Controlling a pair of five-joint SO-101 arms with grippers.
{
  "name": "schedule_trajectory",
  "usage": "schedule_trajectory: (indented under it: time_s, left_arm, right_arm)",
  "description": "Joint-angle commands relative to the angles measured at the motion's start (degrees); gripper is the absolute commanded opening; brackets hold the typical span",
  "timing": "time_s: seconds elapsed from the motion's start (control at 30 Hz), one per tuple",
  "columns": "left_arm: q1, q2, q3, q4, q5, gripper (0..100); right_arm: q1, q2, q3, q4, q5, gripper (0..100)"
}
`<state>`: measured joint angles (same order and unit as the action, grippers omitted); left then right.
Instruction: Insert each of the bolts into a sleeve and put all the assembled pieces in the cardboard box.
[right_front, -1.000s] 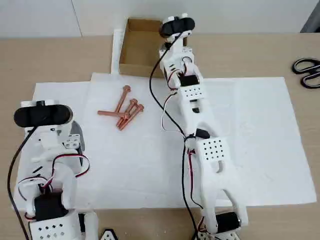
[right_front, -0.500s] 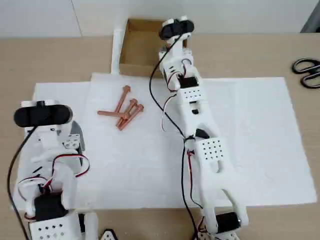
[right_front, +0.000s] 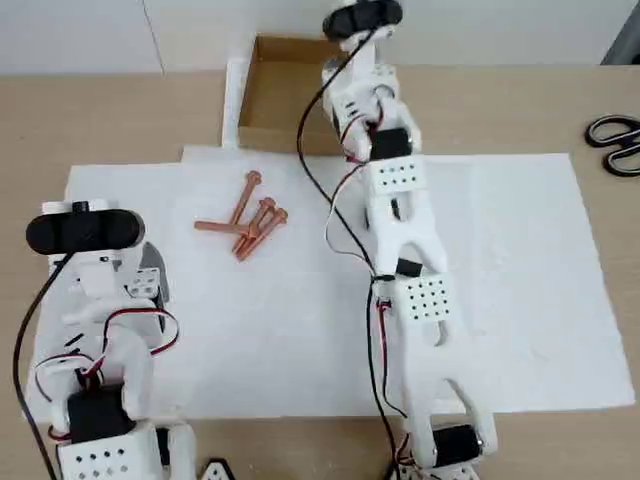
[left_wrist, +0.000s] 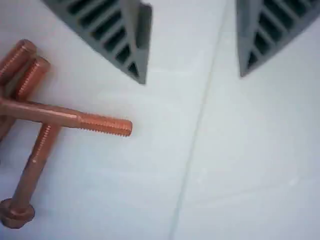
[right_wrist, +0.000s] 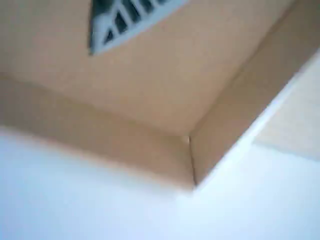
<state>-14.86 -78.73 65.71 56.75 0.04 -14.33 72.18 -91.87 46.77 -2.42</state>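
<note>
Several copper bolts (right_front: 248, 217) lie in a loose heap on the white mat (right_front: 500, 260), left of centre. In the left wrist view one bolt (left_wrist: 75, 120) lies across the shanks of the others. My left gripper (left_wrist: 192, 74) hangs open above the mat beside the heap, with nothing between its fingers; in the high view the left gripper (right_front: 152, 275) sits at the near left. The cardboard box (right_front: 285, 95) stands at the table's far edge. My right gripper (right_front: 352, 45) is over the box's right side. One grey finger (right_wrist: 120, 22) hangs above the box's bare floor (right_wrist: 165, 85), holding nothing.
Black scissors (right_front: 615, 140) lie at the table's right edge. A white strip (right_front: 233, 100) stands against the box's left wall. The right arm (right_front: 400, 210) stretches across the middle of the mat. The mat is bare to the right of that arm.
The right arm has stretched farther back, and its wrist has moved to the box's far right. The left arm and the bolts have stayed put.
</note>
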Motion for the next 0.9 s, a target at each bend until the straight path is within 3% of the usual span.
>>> schedule_trajectory:
  time_s: [0.0,0.17,0.3,0.43,0.57,0.87]
  left_arm:
    - [-0.1,-0.5,-0.7,0.2,-0.2,12]
    - [0.1,-0.5,-0.7,0.2,-0.2,12]
    - [0.1,-0.5,-0.7,0.2,-0.2,12]
    - [0.2,-0.5,-0.7,0.2,-0.2,12]
    - [0.2,-0.5,-0.7,0.2,-0.2,12]
    - [0.2,-0.5,-0.6,1.9,-0.2,12]
  right_arm:
    - [1.8,-13.0,-4.6,13.3,0.8,12.7]
    - [2.3,-27.1,-4.5,32.7,0.9,12.6]
    - [2.1,-35.2,-4.5,47.3,5.8,12.6]
    - [3.6,-42.0,-2.0,50.2,7.1,12.6]
    - [4.2,-49.9,12.9,50.4,7.9,12.6]
    - [4.1,-79.9,63.6,50.0,12.7,12.5]
